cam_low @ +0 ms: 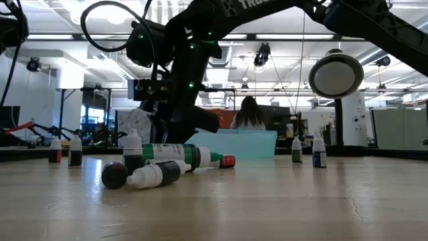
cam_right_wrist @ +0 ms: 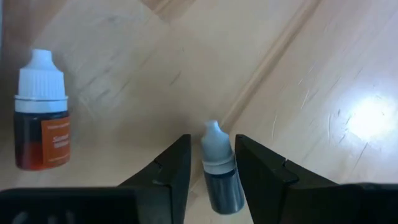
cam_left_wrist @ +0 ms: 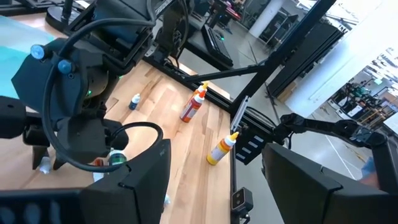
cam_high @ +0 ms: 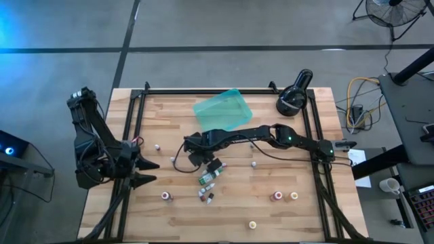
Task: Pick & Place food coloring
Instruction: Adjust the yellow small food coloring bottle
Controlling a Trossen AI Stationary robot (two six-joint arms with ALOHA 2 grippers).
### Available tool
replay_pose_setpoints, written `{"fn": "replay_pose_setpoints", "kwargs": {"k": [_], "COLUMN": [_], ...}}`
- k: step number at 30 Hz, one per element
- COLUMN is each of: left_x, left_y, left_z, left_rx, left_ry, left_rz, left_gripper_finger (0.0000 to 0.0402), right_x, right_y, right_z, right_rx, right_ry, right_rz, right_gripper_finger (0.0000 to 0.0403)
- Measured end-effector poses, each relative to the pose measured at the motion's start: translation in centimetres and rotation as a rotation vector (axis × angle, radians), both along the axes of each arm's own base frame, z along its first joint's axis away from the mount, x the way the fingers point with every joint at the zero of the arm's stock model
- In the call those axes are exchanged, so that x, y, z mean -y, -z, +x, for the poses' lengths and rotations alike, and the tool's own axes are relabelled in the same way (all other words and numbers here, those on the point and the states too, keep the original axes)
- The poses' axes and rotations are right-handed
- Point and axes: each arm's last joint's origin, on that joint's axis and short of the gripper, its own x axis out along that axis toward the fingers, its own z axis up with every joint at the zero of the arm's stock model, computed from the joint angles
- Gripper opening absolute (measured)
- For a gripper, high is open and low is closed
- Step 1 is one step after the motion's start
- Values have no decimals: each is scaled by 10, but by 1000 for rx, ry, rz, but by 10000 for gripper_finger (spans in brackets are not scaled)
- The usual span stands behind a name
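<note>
My right gripper point(cam_high: 196, 157) reaches to the table's middle, pointing steeply down, and is part open around a small dark food coloring bottle point(cam_right_wrist: 219, 171) with a pale cap. An orange bottle point(cam_right_wrist: 40, 112) is just beside it. Several other bottles are scattered on the wood: a cluster lying on their sides point(cam_high: 207, 186), one near the left point(cam_high: 157, 146), and a few toward the near right point(cam_high: 277, 196). The teal tray point(cam_high: 222, 110) lies at the far middle. My left gripper point(cam_high: 146, 171) waits open at the table's left edge. My right gripper has the dark bottle's cap and collar point(cam_right_wrist: 217, 167) between its two fingers point(cam_right_wrist: 175, 168), not yet pinching it. The fingers come steeply from above. The cap sticks out past the fingertips. Whether the bottle's base is on the table does not show.
A black round lamp-like device point(cam_high: 293, 95) stands at the far right corner. Black frame rails point(cam_high: 135, 115) run along the table's left, right and far sides. Bare wood lies between the cluster and the near edge point(cam_high: 217, 227).
</note>
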Motion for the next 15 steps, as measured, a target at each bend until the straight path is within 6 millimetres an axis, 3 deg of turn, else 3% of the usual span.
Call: {"fn": "replay_pose_setpoints", "kwargs": {"k": [5, 15], "left_x": [0, 0], "left_y": [2, 2], "left_z": [0, 0], "left_rx": [-2, -1], "left_ry": [-2, -2], "left_rz": [-11, -12], "left_gripper_finger": [225, 225], "right_x": [0, 0], "right_y": [0, -1], "right_z": [0, 0], "right_rx": [-1, 1], "right_ry": [-11, -22], "right_rz": [-3, -4], "right_gripper_finger": [112, 58]}}
